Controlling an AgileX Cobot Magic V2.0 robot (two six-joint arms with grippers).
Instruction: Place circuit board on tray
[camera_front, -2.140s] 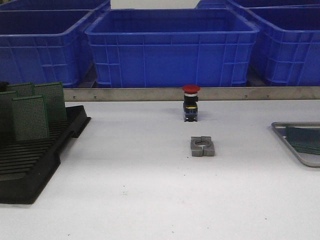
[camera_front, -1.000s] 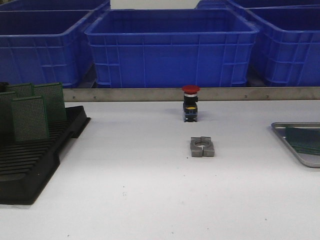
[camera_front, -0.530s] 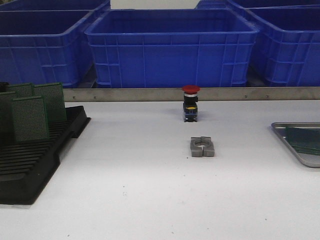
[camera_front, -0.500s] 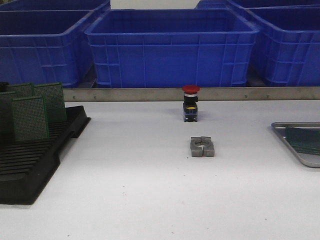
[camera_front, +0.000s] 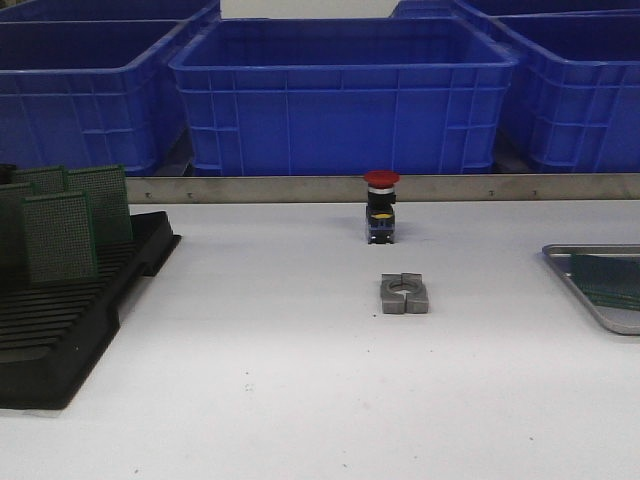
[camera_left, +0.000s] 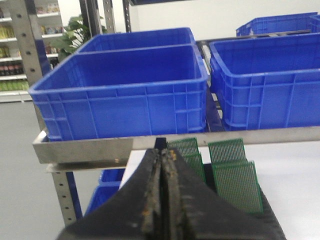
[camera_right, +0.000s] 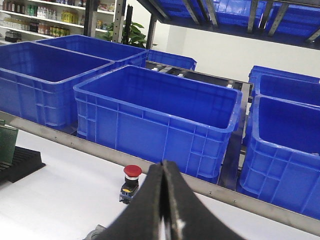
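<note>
Boards (camera_front: 62, 232) stand upright in the rack (camera_front: 60, 330) slots at left of the front view, tray (camera_front: 600, 300) at far right edge already bearing one, bins (camera_front: 345, 95) behind, clamp block (camera_front: 404, 293) and red button (camera_front: 381, 205) mid-table off the likely path; left gripper (camera_left: 162, 200) and right gripper (camera_right: 163, 205) both closed, empty.
</note>
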